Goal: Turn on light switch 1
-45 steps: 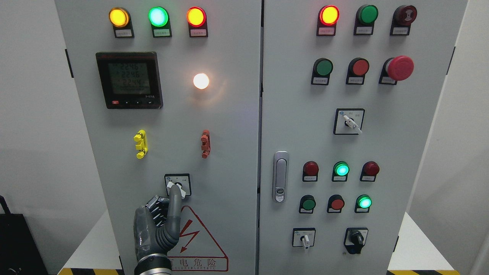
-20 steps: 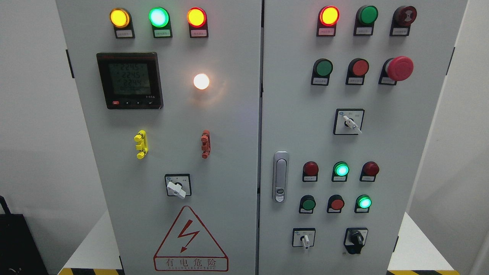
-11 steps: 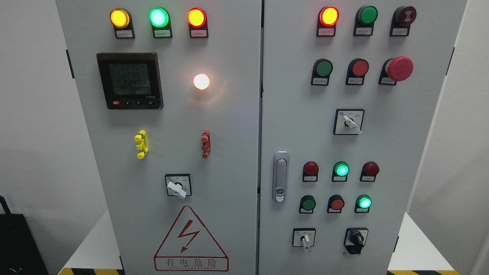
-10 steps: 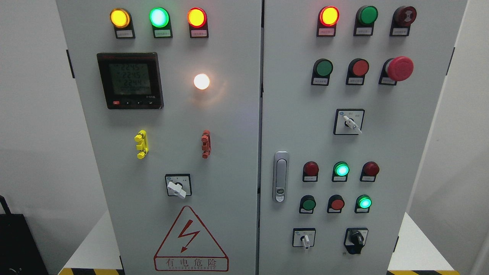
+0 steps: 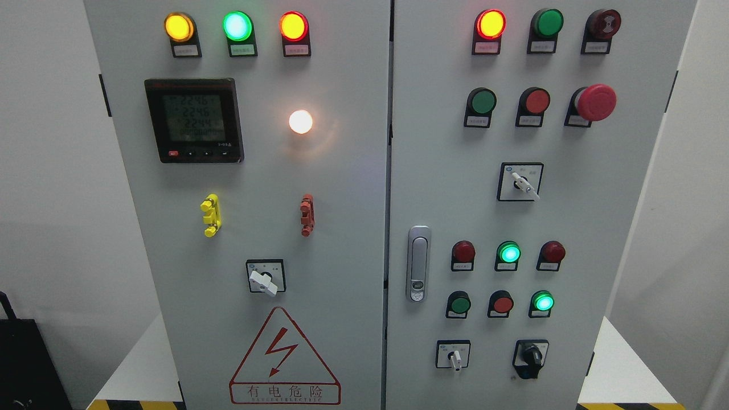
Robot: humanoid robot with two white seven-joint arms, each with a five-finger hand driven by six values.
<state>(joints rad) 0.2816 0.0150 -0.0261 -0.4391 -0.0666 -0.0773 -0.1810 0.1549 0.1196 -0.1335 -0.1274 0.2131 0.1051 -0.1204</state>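
Gone from view since the earlier frame is the left robot hand that touched the rotary switch [image 5: 263,282]; neither robot hand shows now, so their state cannot be told. That switch sits low on the left cabinet door [image 5: 342,228], its white knob angled, above the warning triangle [image 5: 284,357]. Higher up, the round lamp [image 5: 300,121] glows white.

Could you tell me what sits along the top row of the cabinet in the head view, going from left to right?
Lit amber lamp → lit green lamp → lit red-rimmed lamp → lit red lamp → unlit green lamp → dark red buzzer.
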